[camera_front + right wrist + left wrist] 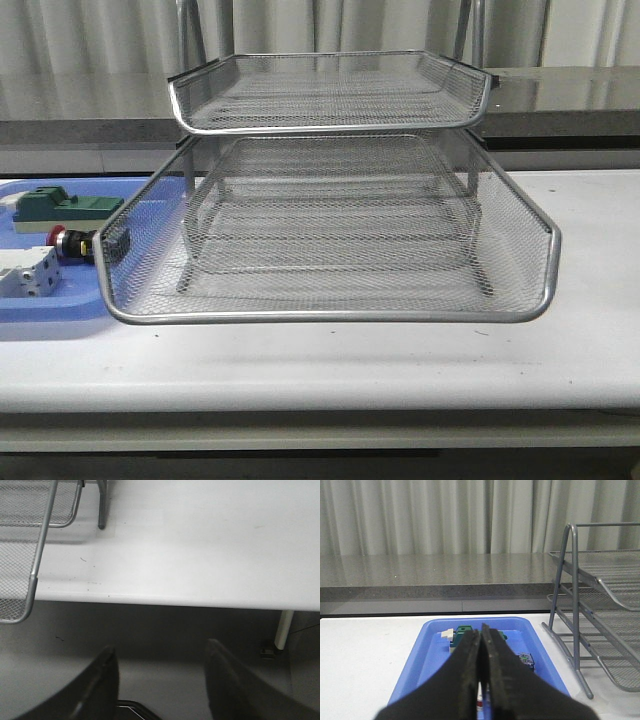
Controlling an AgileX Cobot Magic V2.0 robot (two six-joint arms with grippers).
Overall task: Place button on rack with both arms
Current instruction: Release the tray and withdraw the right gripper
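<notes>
We have not yet picked anything up: the button lies in the blue tray, just beside the rack, between a green block and a white block. Our left gripper hovers over that tray with jaws pressed together and empty. Our right gripper hangs off the table edge, jaws wide, so grasping, carrying and placing all remain.
</notes>
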